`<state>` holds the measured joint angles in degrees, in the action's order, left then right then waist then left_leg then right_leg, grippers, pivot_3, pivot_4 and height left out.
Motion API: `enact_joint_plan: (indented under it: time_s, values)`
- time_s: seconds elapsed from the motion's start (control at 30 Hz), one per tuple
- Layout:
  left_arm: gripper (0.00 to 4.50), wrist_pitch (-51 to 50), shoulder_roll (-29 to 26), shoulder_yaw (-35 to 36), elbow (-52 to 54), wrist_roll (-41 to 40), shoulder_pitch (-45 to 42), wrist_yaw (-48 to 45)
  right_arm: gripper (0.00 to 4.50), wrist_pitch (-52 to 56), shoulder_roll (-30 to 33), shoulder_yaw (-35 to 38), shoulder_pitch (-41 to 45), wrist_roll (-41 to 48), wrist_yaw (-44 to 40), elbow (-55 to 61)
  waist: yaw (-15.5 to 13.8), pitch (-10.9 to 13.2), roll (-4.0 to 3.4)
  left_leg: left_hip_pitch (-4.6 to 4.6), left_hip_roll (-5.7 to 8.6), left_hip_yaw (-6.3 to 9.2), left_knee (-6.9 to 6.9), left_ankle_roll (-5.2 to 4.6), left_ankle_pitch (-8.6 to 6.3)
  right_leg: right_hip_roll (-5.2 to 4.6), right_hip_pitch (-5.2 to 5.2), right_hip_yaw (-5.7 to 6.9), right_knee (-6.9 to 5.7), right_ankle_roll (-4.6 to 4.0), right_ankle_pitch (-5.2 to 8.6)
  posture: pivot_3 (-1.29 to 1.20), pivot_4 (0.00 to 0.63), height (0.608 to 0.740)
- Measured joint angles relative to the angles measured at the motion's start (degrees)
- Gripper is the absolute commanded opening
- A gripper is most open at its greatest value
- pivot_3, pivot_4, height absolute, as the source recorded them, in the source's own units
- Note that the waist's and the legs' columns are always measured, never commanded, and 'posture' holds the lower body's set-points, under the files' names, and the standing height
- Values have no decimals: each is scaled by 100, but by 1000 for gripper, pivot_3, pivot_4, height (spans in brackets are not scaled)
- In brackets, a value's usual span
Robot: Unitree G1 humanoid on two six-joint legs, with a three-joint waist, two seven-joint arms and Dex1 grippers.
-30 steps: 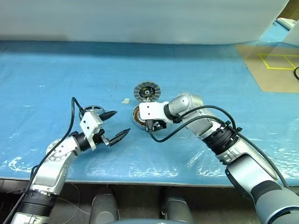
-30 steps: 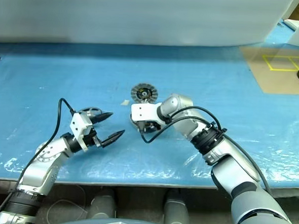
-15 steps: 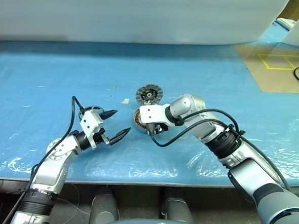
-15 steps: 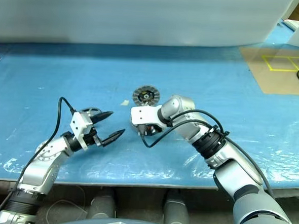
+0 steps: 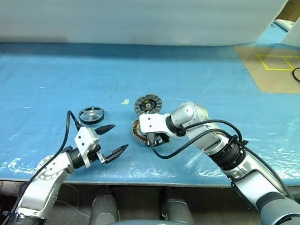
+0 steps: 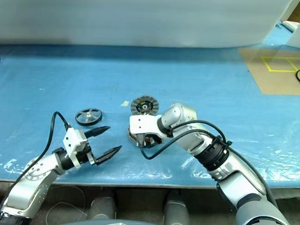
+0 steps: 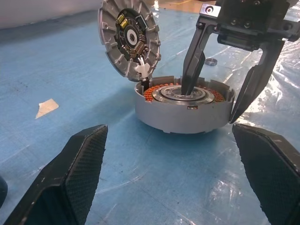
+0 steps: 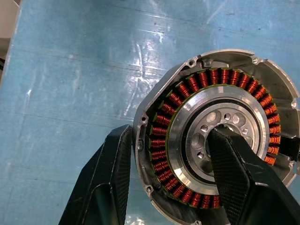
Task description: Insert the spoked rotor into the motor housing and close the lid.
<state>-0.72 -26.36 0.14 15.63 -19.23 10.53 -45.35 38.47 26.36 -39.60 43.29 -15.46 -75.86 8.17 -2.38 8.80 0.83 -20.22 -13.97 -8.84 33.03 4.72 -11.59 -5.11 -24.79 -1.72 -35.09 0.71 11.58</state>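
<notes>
Left eye view: the motor housing [image 5: 138, 130] is seen on the blue bench [image 5: 202, 85] at about centre, with its lid [image 5: 148, 103] propped open at its 12 o'clock. The right gripper [image 5: 152, 138] is set down over the housing. The spoked rotor [image 5: 91, 114] lies flat at the housing's 9 o'clock, well apart, untouched. The left gripper [image 5: 112, 141] hangs at the housing's 8 o'clock, fingers spread wide and empty.

Right eye view: the same layout is seen; the rotor is judged not yet fetched.

Left wrist view: the right gripper is seen pinching the housing wall, one finger down in the central hub, the other outside the rim. The lid stands steeply tilted, joined to the housing by short wires.

Right wrist view: the copper windings [image 8: 187, 84] are seen between the two fingers; one finger sits in the hub, one outside the wall, partly closed on the housing.

Risks, as judged: a drag on the housing could tip the lid shut early or strain the wires; the finger in the hub blocks the rotor's seat and could scrape the windings
</notes>
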Motion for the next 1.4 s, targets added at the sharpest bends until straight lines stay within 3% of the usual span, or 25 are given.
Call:
enact_joint_plan:
  time_s: [0.27, 0.5, 0.9, 1.4]
  values:
    - [4500, -58, 5, -11, 101, 1, 128, 62, 2138, 94, 16, -47, -29, 3, -45, 118, 4, -9, -1, 4, 0, -7, -5, 0, 0, 1, 0, -4, 4, 0, 0, 0, 150, 740]
    - [4500, -51, 7, -24, 99, 16, 131, 67, 4460, -13, -60, -101, -40, 243, -260, 2, 29, -18, 3, 14, 0, -8, -7, -1, -1, 2, 1, -8, 0, 0, 0, 0, 150, 740]
    - [4500, 1, 43, -130, -222, 20, -387, -80, 4460, 910, 15, 1043, -81, 1987, -553, -64, -8, -11, -7, -20, 1, -8, -5, 11, 8, 3, -28, -8, 1, -7, -4, 0, 150, 740]
    - [4500, 31, 41, -218, -516, 16, -707, -387, 4460, 214, 542, 1875, -455, 2590, 145, -47, -34, -11, -7, -35, 2, -8, -4, 15, 10, 1, -31, -4, 14, -7, -4, 0, 150, 740]
